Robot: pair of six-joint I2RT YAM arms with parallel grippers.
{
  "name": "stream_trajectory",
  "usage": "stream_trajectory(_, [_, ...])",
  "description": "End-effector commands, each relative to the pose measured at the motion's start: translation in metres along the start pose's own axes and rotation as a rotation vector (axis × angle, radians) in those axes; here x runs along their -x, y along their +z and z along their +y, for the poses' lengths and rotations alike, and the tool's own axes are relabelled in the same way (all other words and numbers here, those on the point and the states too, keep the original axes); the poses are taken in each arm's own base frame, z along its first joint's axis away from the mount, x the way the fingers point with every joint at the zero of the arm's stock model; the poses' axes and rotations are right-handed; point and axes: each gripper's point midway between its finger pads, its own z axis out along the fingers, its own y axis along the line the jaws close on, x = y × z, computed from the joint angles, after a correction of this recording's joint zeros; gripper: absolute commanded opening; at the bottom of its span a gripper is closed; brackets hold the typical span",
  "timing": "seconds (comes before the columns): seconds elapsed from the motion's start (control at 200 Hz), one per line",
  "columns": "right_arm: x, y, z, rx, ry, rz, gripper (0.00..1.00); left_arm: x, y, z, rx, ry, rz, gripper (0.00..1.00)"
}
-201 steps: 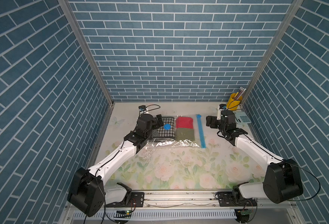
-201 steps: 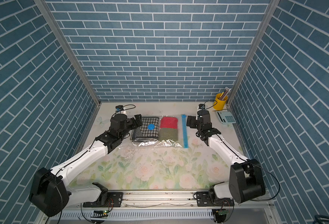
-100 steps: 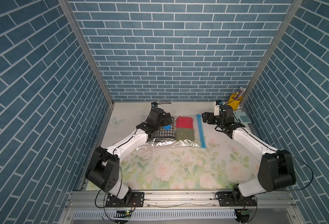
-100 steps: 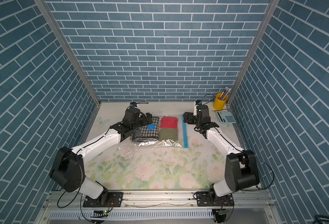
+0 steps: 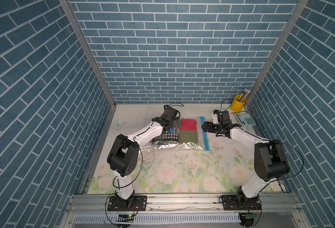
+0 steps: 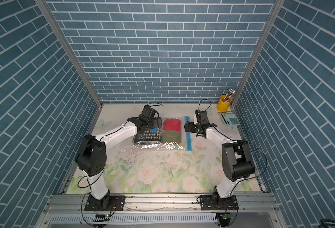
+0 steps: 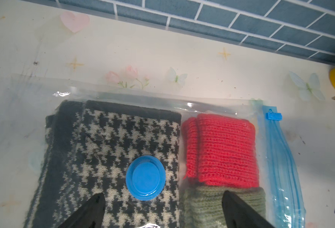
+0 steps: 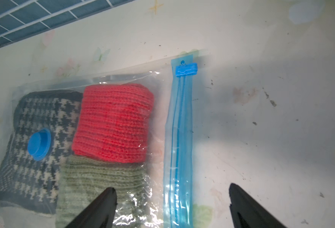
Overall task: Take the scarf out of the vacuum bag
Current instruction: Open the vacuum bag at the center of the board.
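Vacuum bag (image 5: 182, 146): flat on table (image 5: 182, 173), far centre, three folded knits (image 7: 221, 148) inside. Left fingers (image 7: 91, 213): spread wide, empty, over valve cap (image 7: 145, 177). Right fingers (image 8: 245, 207): spread wide, empty, over zip strip (image 8: 179, 138).

You see a yellow cup (image 5: 237, 103) holding pencils (image 5: 246, 92) in the far right corner of the floral surface (image 5: 182, 171). A light-blue calculator (image 5: 245, 119) lies flat just beside the cup. Blue brick-patterned walls (image 5: 172, 49) enclose three sides.
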Motion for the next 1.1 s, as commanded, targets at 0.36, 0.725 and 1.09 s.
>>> stream_trajectory(0.36, [-0.018,0.015,-0.003,0.158,0.07,0.063,0.91,-0.008,-0.001,-0.002,0.056,0.005,0.022,0.98])
stream_trajectory(0.725, [-0.029,0.024,0.01,0.258,0.073,0.102,0.9,0.013,-0.041,-0.007,-0.074,-0.042,-0.171,0.99])
stream_trajectory(1.09, [-0.043,0.028,0.009,0.255,0.072,0.122,0.89,0.028,-0.051,-0.026,-0.161,-0.022,-0.208,0.99])
